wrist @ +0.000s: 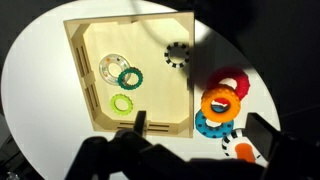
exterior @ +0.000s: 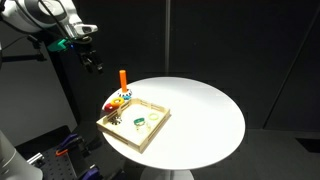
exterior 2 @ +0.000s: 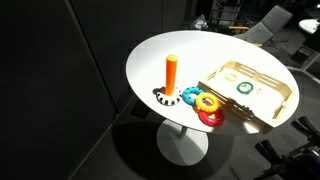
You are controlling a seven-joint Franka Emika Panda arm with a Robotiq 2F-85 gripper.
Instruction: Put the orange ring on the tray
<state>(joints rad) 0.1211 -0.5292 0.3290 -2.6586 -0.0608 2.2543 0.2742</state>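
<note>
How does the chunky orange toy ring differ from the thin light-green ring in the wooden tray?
Place: the orange ring lies outside the light-wood tray, on the white round table; the light-green ring lies inside the tray.
Build: the orange ring is thick and larger; the light-green ring is thin and smaller.
Neighbours: the orange ring crowds a red ring and a blue ring; the light-green ring does not.
Both are rings with open centres.

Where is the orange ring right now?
In the wrist view, the orange ring lies outside the tray, just right of its rim, between the red ring and the blue ring.
</note>
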